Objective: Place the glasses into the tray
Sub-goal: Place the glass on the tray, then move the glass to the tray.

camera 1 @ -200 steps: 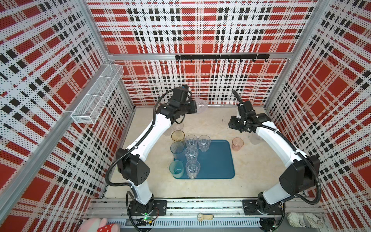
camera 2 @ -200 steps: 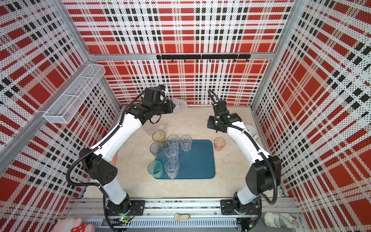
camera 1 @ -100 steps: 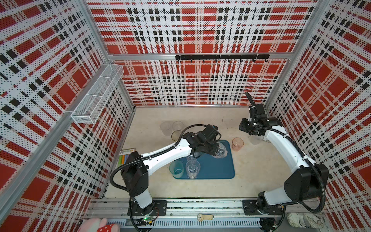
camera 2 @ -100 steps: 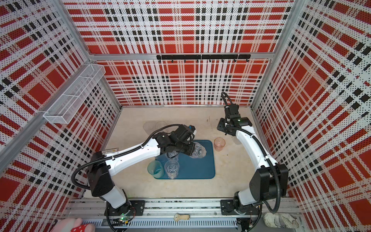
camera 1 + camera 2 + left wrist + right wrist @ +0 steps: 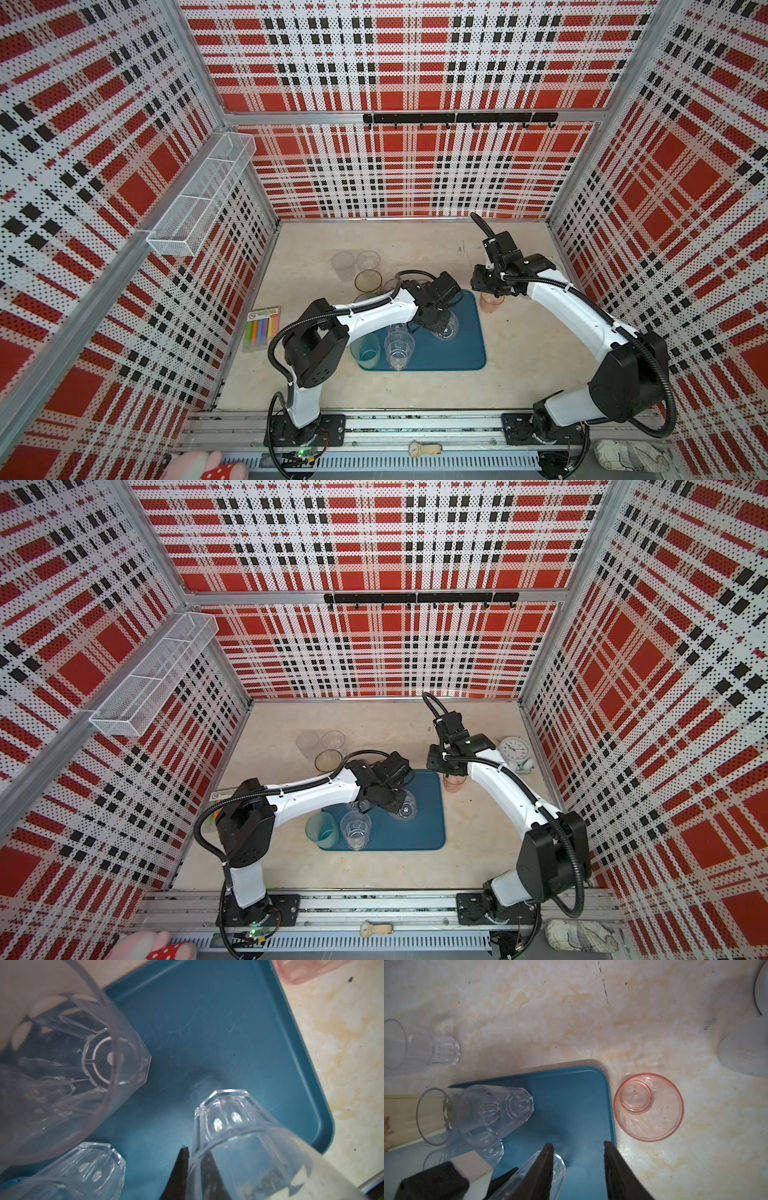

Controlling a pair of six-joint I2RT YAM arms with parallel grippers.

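Observation:
The teal-blue tray (image 5: 457, 353) (image 5: 419, 833) lies mid-table. My left gripper (image 5: 436, 318) (image 5: 195, 1153) is shut on the rim of a clear faceted glass (image 5: 445, 328) (image 5: 224, 1109), one finger inside and one outside. The glass hangs tilted, its base close over the tray floor (image 5: 207, 1022). A teal glass (image 5: 365, 351) and several clear glasses (image 5: 399, 351) stand at the tray's left side. My right gripper (image 5: 482, 286) (image 5: 578, 1144) is open over the tray's far right corner (image 5: 571, 1095), beside a pink glass (image 5: 491, 301) (image 5: 649, 1107) on the table.
Two clear glasses (image 5: 344, 264) and an amber one (image 5: 368, 281) stand behind the tray's left end. A white alarm clock (image 5: 514, 749) sits by the right wall, a chalk pack (image 5: 262, 328) by the left wall. A wire basket (image 5: 203, 199) hangs high on the left.
My left arm swung from the back wall down to the tray, carrying the clear glass. My right gripper moved a little and now hovers by the pink glass.

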